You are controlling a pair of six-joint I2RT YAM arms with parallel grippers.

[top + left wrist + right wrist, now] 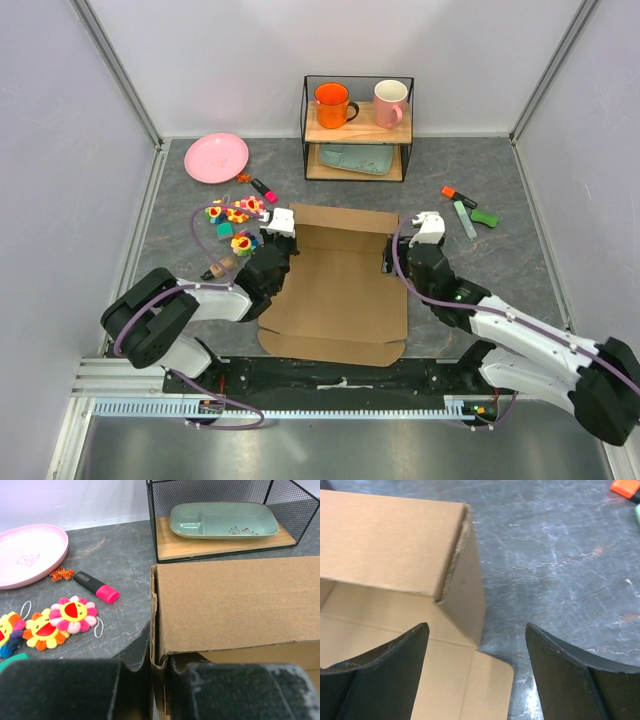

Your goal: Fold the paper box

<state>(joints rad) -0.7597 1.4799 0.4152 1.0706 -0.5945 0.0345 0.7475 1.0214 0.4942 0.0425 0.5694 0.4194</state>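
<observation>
Two arms flank the cardboard box [335, 295], mid-table [480, 270], back wall raised, long axis left-right. Left fingers [65, 690] pinch its left rear corner; right fingers [380, 675] spread wide, right corner just ahead.

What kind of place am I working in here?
Probably a lab test cell, not a home: white panel walls on metal framing enclose the grey table, and a pink plate and a wire shelf with an orange mug sit as props beyond the paper box.
</observation>
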